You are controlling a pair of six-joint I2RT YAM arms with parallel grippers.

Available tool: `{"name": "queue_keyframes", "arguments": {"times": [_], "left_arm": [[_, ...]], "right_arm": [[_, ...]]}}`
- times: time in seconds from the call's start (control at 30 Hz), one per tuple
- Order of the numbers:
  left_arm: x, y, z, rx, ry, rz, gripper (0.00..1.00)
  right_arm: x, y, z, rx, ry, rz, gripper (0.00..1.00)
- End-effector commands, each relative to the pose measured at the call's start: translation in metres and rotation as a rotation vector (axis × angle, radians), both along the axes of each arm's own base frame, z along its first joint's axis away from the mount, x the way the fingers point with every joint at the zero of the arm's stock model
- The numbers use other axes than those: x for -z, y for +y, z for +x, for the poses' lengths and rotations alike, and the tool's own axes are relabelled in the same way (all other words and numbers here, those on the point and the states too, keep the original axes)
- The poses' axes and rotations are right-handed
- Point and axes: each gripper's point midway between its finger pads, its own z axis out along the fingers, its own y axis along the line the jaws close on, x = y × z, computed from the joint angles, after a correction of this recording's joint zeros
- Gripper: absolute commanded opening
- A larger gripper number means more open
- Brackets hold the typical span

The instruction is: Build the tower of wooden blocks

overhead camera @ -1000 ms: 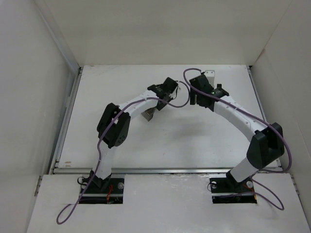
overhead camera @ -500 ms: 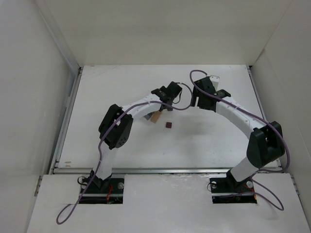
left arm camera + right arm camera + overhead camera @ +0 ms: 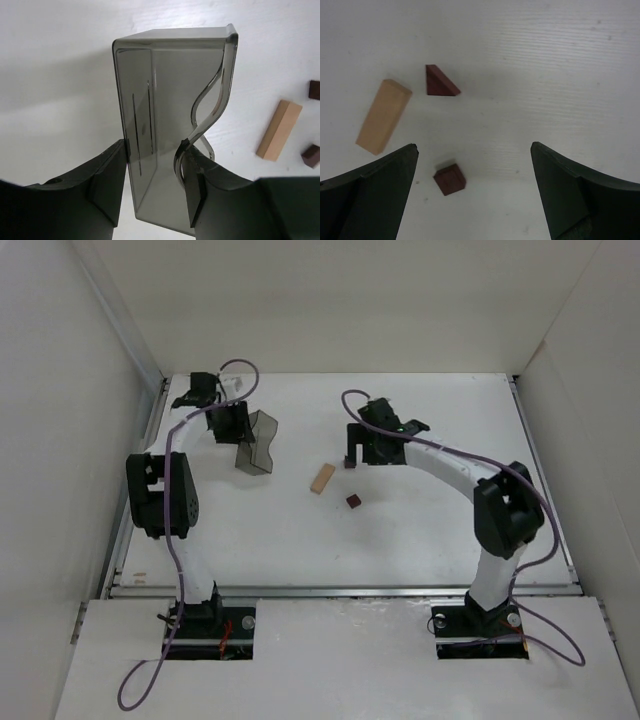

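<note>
Clamping the dark translucent bin (image 3: 170,75) in my left gripper (image 3: 155,165); my right gripper (image 3: 474,150) hangs wide above the tan block (image 3: 383,116), reddish-brown wedge (image 3: 439,82) and reddish-brown cube (image 3: 449,180), all outside the bin.

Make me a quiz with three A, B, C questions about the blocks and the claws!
1. Where is the dark bin? A on top of the blocks; B in the left claw; C under the blocks.
2. How many reddish-brown blocks are there? A two; B four; C six.
3. The tan block is: A standing up; B stacked on another; C lying flat.

Answers: 1 B, the claw's fingers clamp the bin. 2 A, only a wedge and a cube show. 3 C, it lies alone on the table.
</note>
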Motion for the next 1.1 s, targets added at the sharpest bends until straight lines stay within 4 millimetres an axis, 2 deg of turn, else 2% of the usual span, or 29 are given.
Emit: {"name": "queue_keyframes", "arguments": {"times": [0.0,0.03,0.07,0.1,0.2,0.23,0.27,0.3,0.33,0.37,0.4,0.5,0.53,0.57,0.6,0.63,0.7,0.77,0.8,0.83,0.93,1.07], "left_arm": [[0.023,-0.029,-0.042,0.070,0.197,-0.333,0.00],[0.033,-0.018,-0.042,0.035,0.216,-0.319,0.00],[0.040,-0.015,-0.042,0.033,0.224,-0.303,0.00],[0.051,-0.009,-0.044,0.020,0.254,-0.294,0.00],[0.063,0.005,-0.042,-0.027,0.284,-0.232,0.00],[0.066,0.006,-0.042,-0.032,0.297,-0.224,0.00],[0.066,0.011,-0.041,-0.044,0.296,-0.226,0.00],[0.067,0.018,-0.040,-0.070,0.299,-0.223,0.00],[0.068,0.020,-0.042,-0.076,0.308,-0.213,0.00],[0.066,0.023,-0.037,-0.072,0.290,-0.192,0.00],[0.070,0.029,-0.039,-0.081,0.296,-0.154,0.05],[0.058,0.040,-0.025,-0.068,0.228,-0.087,0.09],[0.050,0.045,-0.018,-0.070,0.198,-0.062,0.12],[0.048,0.048,-0.018,-0.061,0.183,-0.041,0.14],[0.033,0.041,-0.013,-0.035,0.139,-0.016,0.16],[0.027,0.043,-0.009,-0.032,0.113,0.026,0.18],[0.011,0.038,-0.006,-0.003,0.062,0.066,0.26],[0.005,0.033,-0.006,0.018,0.049,0.072,0.37],[0.005,0.033,-0.006,0.018,0.049,0.072,0.41],[-0.002,0.033,-0.004,0.017,0.031,0.072,0.46],[0.000,0.040,-0.005,-0.004,0.041,0.109,0.48],[-0.021,0.036,-0.006,0.010,-0.012,0.114,0.48]], "right_arm": [[-0.020,0.053,0.017,-0.022,-0.025,0.076,1.00],[0.002,0.059,0.018,0.008,0.030,0.057,1.00],[0.010,0.056,0.015,0.034,0.077,0.028,0.98],[0.014,0.070,0.022,0.038,0.090,0.032,0.97],[0.024,0.087,0.014,0.066,0.133,0.011,0.95],[0.019,0.096,0.018,0.055,0.116,0.026,0.95],[0.029,0.097,0.017,0.073,0.127,0.000,0.95],[0.032,0.094,0.015,0.100,0.142,-0.010,0.95],[0.029,0.101,0.015,0.105,0.134,-0.009,0.94],[0.038,0.100,0.014,0.116,0.157,-0.024,0.94],[0.041,0.097,0.012,0.132,0.169,-0.040,0.93],[0.043,0.111,0.012,0.110,0.176,-0.017,0.92],[0.048,0.118,0.009,0.094,0.189,-0.014,0.92],[0.044,0.127,0.006,0.085,0.184,-0.006,0.91],[0.049,0.133,0.005,0.076,0.186,-0.009,0.91],[0.051,0.132,0.003,0.077,0.199,-0.022,0.91],[0.052,0.139,0.001,0.074,0.204,-0.022,0.91],[0.065,0.137,-0.002,0.085,0.229,-0.042,0.91],[0.063,0.138,0.000,0.085,0.223,-0.035,0.89],[0.068,0.138,-0.001,0.086,0.230,-0.043,0.89],[0.074,0.133,-0.001,0.111,0.253,-0.041,0.86],[0.075,0.128,0.001,0.130,0.260,-0.042,0.80]]}}
